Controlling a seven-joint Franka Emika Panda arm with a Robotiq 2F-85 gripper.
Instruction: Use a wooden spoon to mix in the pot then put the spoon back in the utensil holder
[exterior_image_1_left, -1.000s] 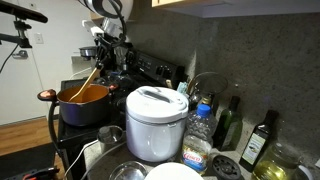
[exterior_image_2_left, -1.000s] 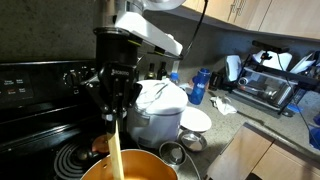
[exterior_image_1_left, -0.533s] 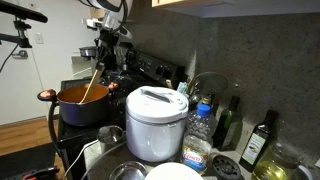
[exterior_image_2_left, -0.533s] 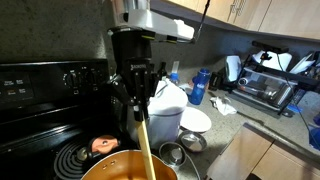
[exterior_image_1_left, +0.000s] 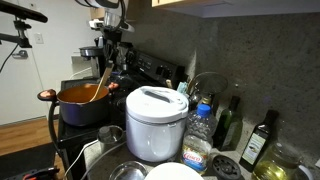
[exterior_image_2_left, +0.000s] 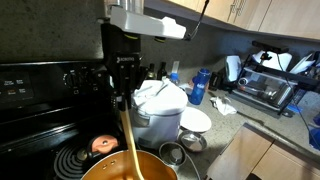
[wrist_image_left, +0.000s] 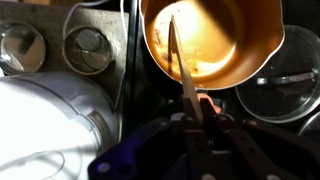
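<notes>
- Plainly, the tool (exterior_image_2_left: 122, 92) was clenched on the upper end of the wooden spoon (exterior_image_2_left: 129, 145), a slim, light tan stick with a straight handle.
- The spoon slanted down into the pot (exterior_image_1_left: 85, 112); in the wrist view its lower end lay inside the rim.
- The pot was wide, round and dark blue, with a copper-coloured side handle (exterior_image_1_left: 45, 95), and stood on the black stove (exterior_image_2_left: 40, 110).
- Counted: one spoon, one pot, and one white domed cooker (exterior_image_1_left: 155, 120) on the counter just beside the stove's edge.
</notes>
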